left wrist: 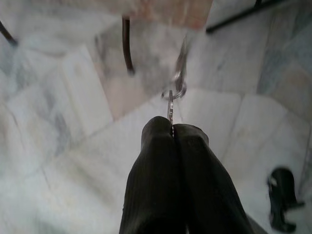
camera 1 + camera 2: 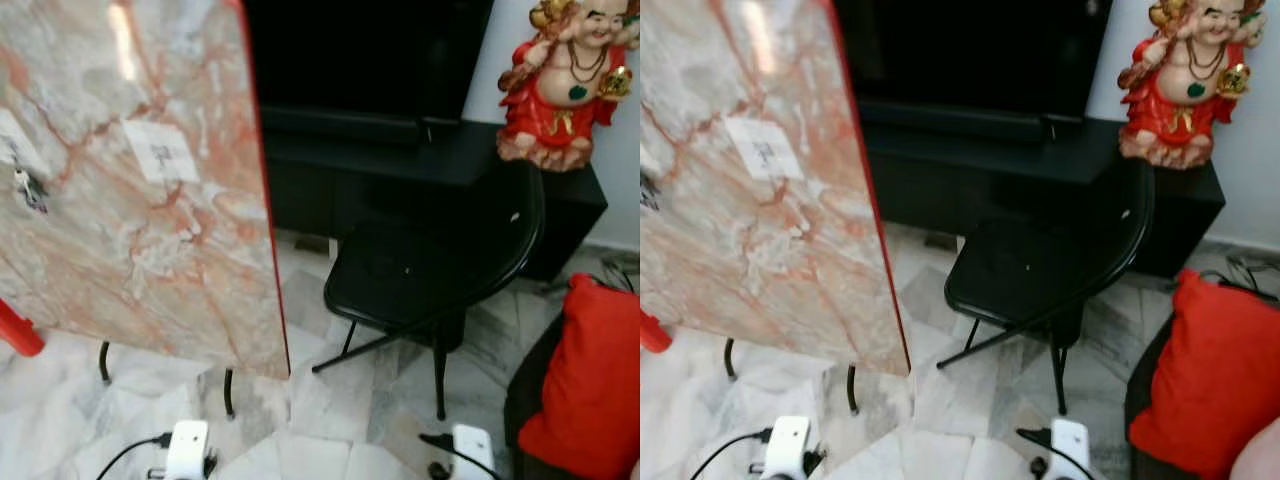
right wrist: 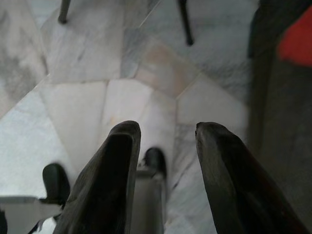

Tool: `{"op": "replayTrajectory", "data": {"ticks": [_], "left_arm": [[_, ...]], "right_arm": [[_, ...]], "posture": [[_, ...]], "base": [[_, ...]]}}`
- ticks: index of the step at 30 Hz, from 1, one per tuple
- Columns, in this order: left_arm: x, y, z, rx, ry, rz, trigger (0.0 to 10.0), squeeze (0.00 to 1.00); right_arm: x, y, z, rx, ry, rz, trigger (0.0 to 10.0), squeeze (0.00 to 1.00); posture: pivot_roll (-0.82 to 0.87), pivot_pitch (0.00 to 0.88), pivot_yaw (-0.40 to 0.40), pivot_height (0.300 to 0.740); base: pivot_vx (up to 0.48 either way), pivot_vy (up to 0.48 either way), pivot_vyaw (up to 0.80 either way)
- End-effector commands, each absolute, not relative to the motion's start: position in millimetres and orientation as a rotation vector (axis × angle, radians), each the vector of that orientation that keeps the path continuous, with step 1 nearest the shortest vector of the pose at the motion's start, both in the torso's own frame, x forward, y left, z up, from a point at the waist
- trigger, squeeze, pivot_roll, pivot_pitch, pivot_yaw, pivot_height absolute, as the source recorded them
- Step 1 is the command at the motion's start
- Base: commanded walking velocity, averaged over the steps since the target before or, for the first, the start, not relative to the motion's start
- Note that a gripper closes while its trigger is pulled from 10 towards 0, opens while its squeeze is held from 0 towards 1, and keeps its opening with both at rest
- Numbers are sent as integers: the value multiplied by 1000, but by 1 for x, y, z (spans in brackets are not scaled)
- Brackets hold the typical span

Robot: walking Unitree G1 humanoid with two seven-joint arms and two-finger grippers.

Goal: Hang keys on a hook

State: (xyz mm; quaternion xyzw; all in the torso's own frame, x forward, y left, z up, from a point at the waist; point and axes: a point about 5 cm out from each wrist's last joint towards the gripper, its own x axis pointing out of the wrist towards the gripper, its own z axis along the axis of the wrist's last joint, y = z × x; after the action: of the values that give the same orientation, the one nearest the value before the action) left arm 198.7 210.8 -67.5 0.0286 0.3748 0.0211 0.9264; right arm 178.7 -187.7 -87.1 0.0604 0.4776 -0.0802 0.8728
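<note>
The left gripper [image 1: 172, 134] has its fingers pinching the keys [image 1: 176, 80], which dangle over the marble floor [image 1: 58, 161] near the marble counter [image 2: 150, 200]. Lift them steadily towards the counter's hook without swinging. The right gripper [image 3: 165, 131] hangs spread. No containers appear.

Black folding chair [image 2: 420, 275] on marble floor [image 2: 330, 400]; red figurine [image 2: 560, 80] on black cabinet [image 2: 440, 160]; red cushion [image 2: 590, 390] right.
</note>
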Motion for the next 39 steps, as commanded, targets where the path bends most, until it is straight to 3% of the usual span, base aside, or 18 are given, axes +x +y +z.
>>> {"op": "replayTrajectory", "data": {"ticks": [1,9,11,18,28,39], "left_arm": [[209,221,-58,89,709,67,10000,0],[248,229,-18,154,427,56,10000,0],[263,229,6,183,266,57,10000,0],[267,221,43,202,42,92,10000,0],[279,203,100,278,-164,113,10000,0],[295,197,135,242,-235,153,10000,0]], "right_arm": [[177,-175,-89,138,1010,-137,10000,0],[175,-175,-90,131,1013,-130,10000,0],[175,-176,-90,122,1012,-128,10000,0],[173,-177,-91,114,1011,-121,10000,0],[174,-176,-90,85,996,-60,10000,0],[175,-176,-89,128,987,-77,10000,0]], "posture": [[-33,0,23,740],[-48,0,26,740],[-48,0,27,740],[-55,0,25,740],[-37,0,16,740],[-40,0,10,740]], "base": [[0,0,0],[0,0,0],[0,0,0],[0,0,0],[0,0,359],[0,0,145]]}}
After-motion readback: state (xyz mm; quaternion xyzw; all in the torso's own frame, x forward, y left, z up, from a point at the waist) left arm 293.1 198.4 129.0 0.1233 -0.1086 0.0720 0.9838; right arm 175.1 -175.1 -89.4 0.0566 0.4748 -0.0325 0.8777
